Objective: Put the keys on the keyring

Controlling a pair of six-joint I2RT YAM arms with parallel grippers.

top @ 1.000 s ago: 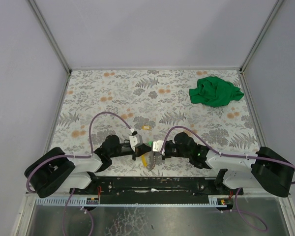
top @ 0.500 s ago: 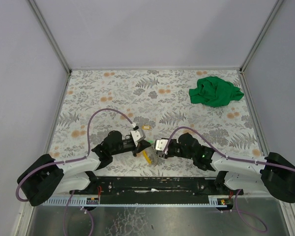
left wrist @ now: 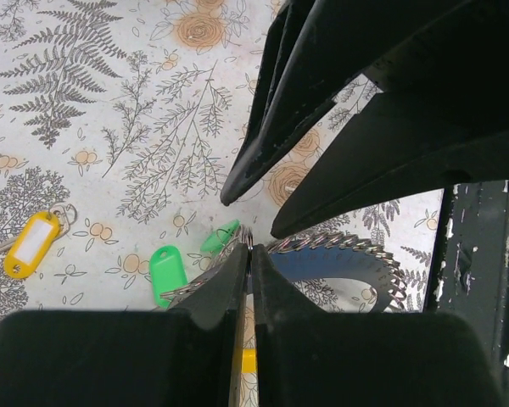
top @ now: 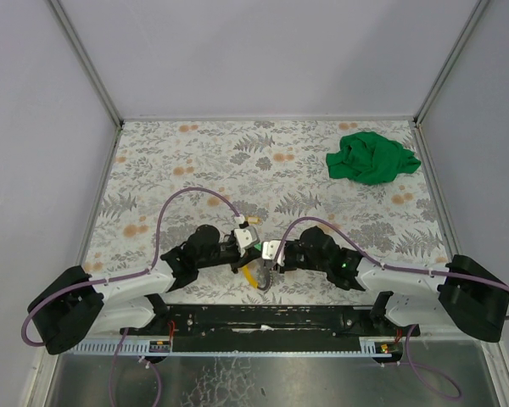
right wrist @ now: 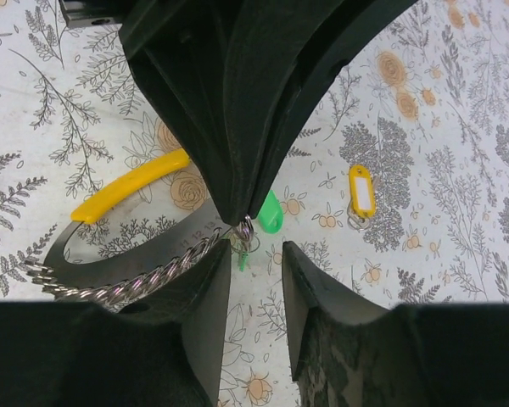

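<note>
The keyring (left wrist: 356, 263) is a grey loop strung with many small rings and a yellow tag (right wrist: 131, 185). It is held up above the table's near middle (top: 259, 278). My left gripper (left wrist: 248, 254) is shut on a small split ring (right wrist: 244, 231) at the loop's end, and the green key (left wrist: 167, 273) with its green tag (right wrist: 270, 212) lies right by it. My right gripper (right wrist: 254, 254) is open, its fingertips (right wrist: 216, 263) on either side just below that ring. The yellow key (left wrist: 31, 244) lies apart on the table and also shows in the right wrist view (right wrist: 360, 193) and the top view (top: 253, 220).
A big green cloth (top: 371, 158) lies at the far right of the flowered table. The black rail (top: 263, 318) of the arm bases runs along the near edge. Grey walls enclose the table on three sides.
Both grippers stay together over the keyring. The left wrist has shifted slightly right and away. The right arm moved outward and came back. The keyring has barely moved.
</note>
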